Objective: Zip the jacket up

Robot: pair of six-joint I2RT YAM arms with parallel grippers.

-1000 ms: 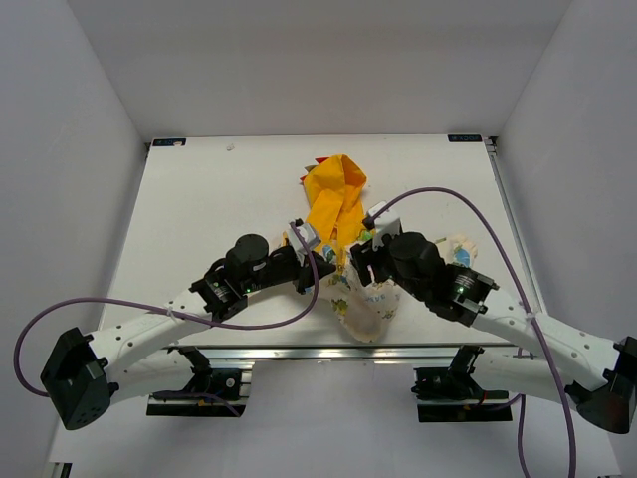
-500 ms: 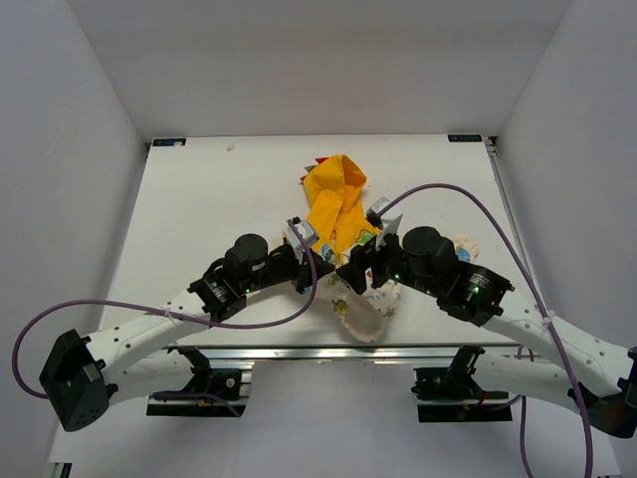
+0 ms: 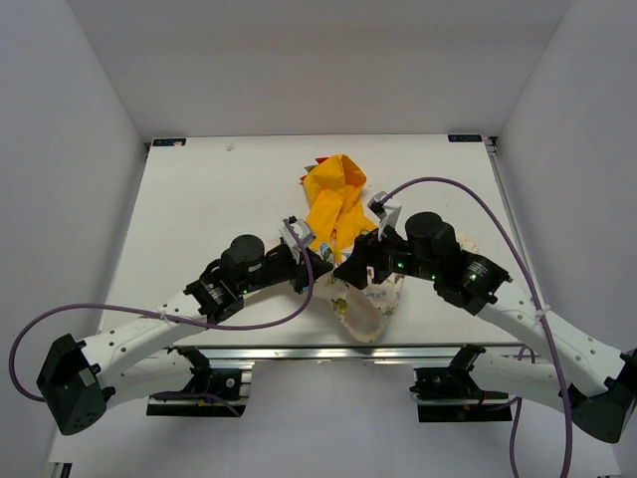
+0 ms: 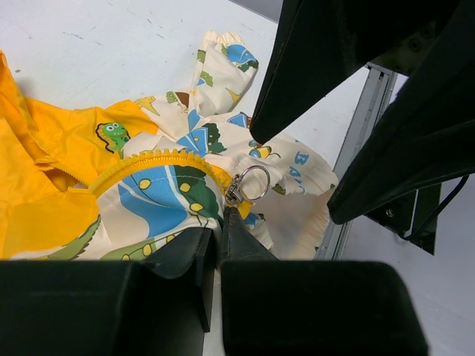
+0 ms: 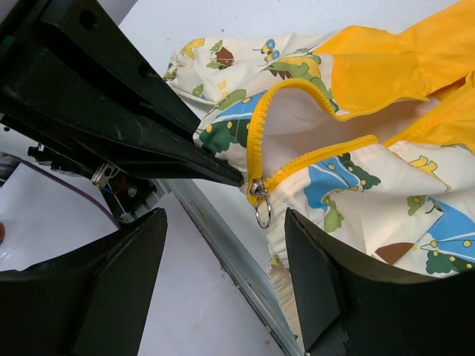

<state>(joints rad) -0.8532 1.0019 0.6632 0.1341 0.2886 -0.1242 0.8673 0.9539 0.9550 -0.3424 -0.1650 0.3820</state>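
The jacket (image 3: pixel 334 197) lies mid-table, yellow hood at the far end and cream dinosaur-print body (image 4: pixel 163 194) near the front edge. Its yellow zipper is parted above the slider, and the slider's metal ring (image 4: pixel 256 183) hangs at the bottom hem. My left gripper (image 4: pixel 217 231) is shut on the hem cloth just below that ring. My right gripper (image 5: pixel 224 219) stands open, and the ring (image 5: pixel 263 213) hangs between its two fingers without touching either. In the top view the left gripper (image 3: pixel 320 269) and the right gripper (image 3: pixel 354 273) meet over the hem.
The metal rail (image 5: pixel 223 248) of the table's front edge runs right under the hem. Purple cables (image 3: pixel 448 194) arc over both arms. The white table (image 3: pixel 199 199) spreads out to the left and behind the jacket.
My right gripper has swung left and forward, up to the slider at the hem. The left gripper has kept its hold and barely shifted.
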